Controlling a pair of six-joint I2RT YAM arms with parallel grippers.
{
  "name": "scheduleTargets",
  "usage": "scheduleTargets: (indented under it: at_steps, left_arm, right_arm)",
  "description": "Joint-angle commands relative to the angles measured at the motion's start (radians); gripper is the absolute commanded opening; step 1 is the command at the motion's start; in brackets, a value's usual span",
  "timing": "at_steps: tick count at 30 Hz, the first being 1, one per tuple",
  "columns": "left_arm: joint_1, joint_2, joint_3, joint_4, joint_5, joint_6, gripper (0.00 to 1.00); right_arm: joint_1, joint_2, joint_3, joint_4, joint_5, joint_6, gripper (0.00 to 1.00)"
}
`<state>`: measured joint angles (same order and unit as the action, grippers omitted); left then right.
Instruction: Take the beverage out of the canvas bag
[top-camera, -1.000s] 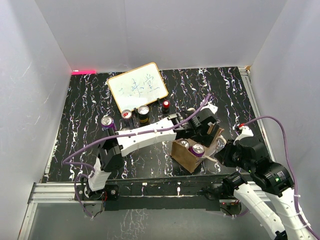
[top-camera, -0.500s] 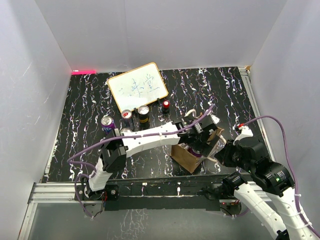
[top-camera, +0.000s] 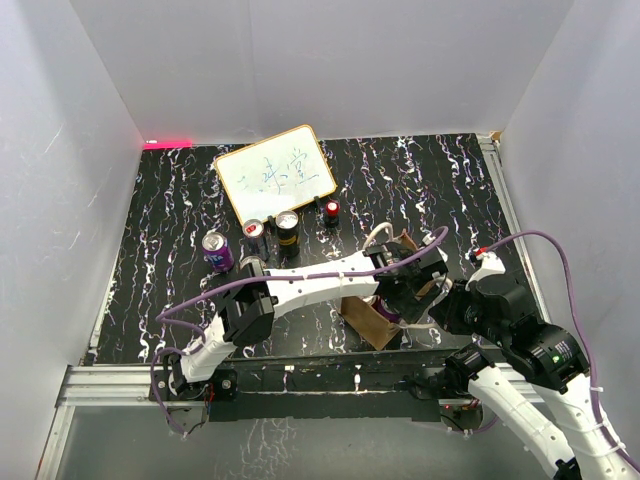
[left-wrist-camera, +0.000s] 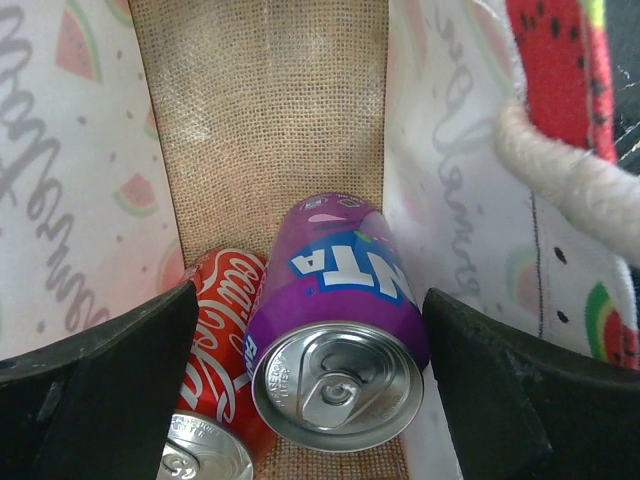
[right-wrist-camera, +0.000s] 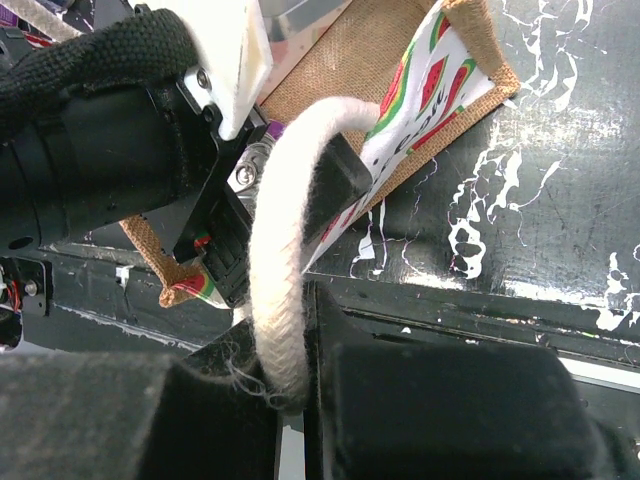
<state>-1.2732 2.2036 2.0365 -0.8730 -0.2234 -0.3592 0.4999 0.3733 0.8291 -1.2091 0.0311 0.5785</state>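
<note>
The left end effector (left-wrist-camera: 310, 375) is down inside the mouth of the canvas bag (left-wrist-camera: 265, 120) with its jaws spread wide. One dark finger stands on each side of the purple can (left-wrist-camera: 335, 330), and neither visibly presses on it. That can lies tipped toward the wrist camera, its pull-tab top facing out, close against the bag's printed inner wall on one side and touching a red cola can (left-wrist-camera: 215, 380) on the other (the near finger partly covers the red one). The right end effector (right-wrist-camera: 295, 370) is clamped shut on a white cord handle (right-wrist-camera: 275, 250), and by the look of it this holds the bag's mouth open and keeps the bag from sliding. From above, the bag (top-camera: 365, 318) sits on the surface (top-camera: 170, 210) near the arm bases, with the left arm reaching across into it. Further back several cans (top-camera: 254, 233) stand beside a whiteboard (top-camera: 275, 172). The pictures don't show whether any of them came out of the bag. I judge the task to be mid-way at best. The reach into the bag is made and the purple can is bracketed, but the grasp is not yet closed. At least two drinks remain inside, so the squeeze, the lift clear of the rim and the set-down are all left to do.
</note>
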Motion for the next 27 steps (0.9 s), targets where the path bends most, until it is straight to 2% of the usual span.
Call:
scheduleTargets:
  at_steps: [1, 10, 16, 27]
  left_arm:
    - [-0.017, 0.009, 0.005, -0.135, -0.029, 0.057, 0.93]
    - [-0.017, 0.037, -0.003, -0.139, -0.009, 0.034, 0.88]
    - [-0.018, 0.061, 0.052, -0.197, -0.013, 0.020, 0.74]
    - [-0.017, 0.055, 0.252, -0.255, -0.153, -0.005, 0.35]
  right_arm:
    - [0.009, 0.005, 0.041, 0.036, 0.038, 0.005, 0.08]
    - [0.013, 0.010, 0.041, 0.039, 0.051, 0.013, 0.08]
    - [0.017, 0.018, 0.039, 0.042, 0.058, 0.018, 0.08]
    - [0.016, 0.036, 0.032, 0.061, 0.054, 0.022, 0.08]
